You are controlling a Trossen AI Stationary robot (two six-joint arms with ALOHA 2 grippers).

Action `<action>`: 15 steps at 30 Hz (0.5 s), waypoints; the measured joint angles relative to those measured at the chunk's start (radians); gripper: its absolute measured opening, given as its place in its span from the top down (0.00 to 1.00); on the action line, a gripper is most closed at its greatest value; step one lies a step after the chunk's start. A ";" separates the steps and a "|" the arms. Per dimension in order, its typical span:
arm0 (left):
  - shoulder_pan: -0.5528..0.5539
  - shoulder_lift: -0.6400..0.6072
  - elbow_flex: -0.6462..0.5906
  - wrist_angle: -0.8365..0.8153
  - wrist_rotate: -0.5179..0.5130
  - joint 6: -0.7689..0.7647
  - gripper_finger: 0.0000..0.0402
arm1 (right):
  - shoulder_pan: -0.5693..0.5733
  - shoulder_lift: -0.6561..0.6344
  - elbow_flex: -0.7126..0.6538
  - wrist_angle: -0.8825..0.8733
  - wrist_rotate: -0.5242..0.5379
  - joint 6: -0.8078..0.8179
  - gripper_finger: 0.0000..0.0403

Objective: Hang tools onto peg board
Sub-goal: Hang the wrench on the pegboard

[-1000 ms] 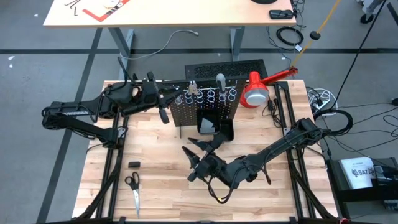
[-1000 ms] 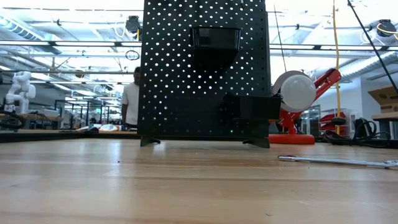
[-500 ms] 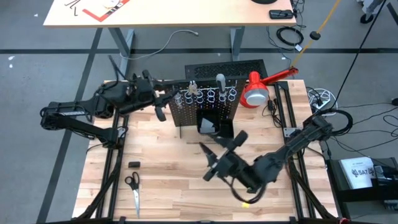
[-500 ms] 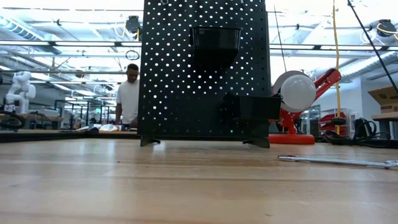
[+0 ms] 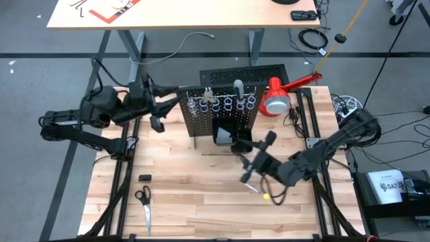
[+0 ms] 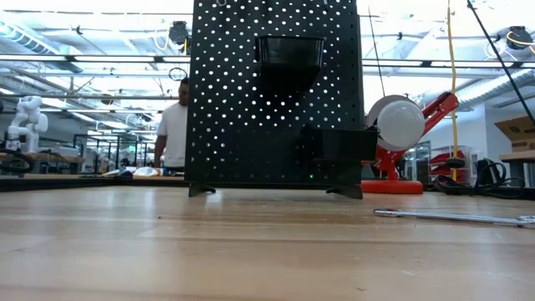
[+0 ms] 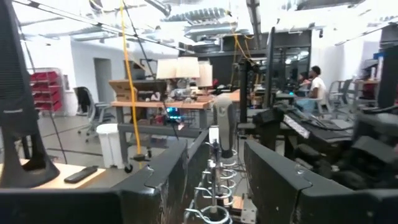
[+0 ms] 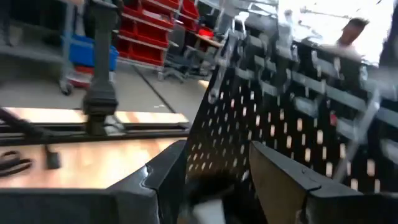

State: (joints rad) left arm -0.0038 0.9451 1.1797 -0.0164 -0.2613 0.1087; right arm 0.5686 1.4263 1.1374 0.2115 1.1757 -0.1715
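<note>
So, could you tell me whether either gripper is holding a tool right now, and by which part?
Nothing is held. The left gripper, beside the peg board, and the right gripper, near the bins, both stand open and empty.

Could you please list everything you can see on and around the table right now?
peg board: one, black, upright at the table's far middle.
rings: a row, silver, along the peg board's top.
bins: two, black, on the peg board's front.
grey-handled tool: one, standing in a ring.
lamp: one, red with white shade, right of the peg board.
scissors: one pair, black handles, table's near left.
small block: one, black, above the scissors.
wrench: one, silver, flat on the table.
person: one, white shirt, in the room behind.
left tool: open, empty, left of the peg board.
right tool: empty, near the bins.
</note>
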 joint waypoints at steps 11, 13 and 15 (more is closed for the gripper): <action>-0.019 -0.005 0.000 -0.043 0.027 0.000 0.58 | 0.179 -0.288 -0.364 0.001 -0.139 0.387 0.58; -0.019 -0.007 0.000 -0.050 0.027 0.000 0.58 | 0.196 -0.282 -0.375 -0.018 -0.171 0.424 0.58; -0.019 -0.007 0.000 -0.055 0.040 -0.008 0.58 | 0.208 -0.268 -0.375 -0.035 -0.206 0.450 0.58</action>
State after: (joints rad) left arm -0.0227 0.9382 1.1797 -0.0715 -0.2215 0.1012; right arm 0.7764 1.1581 0.7627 0.1768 0.9698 0.2783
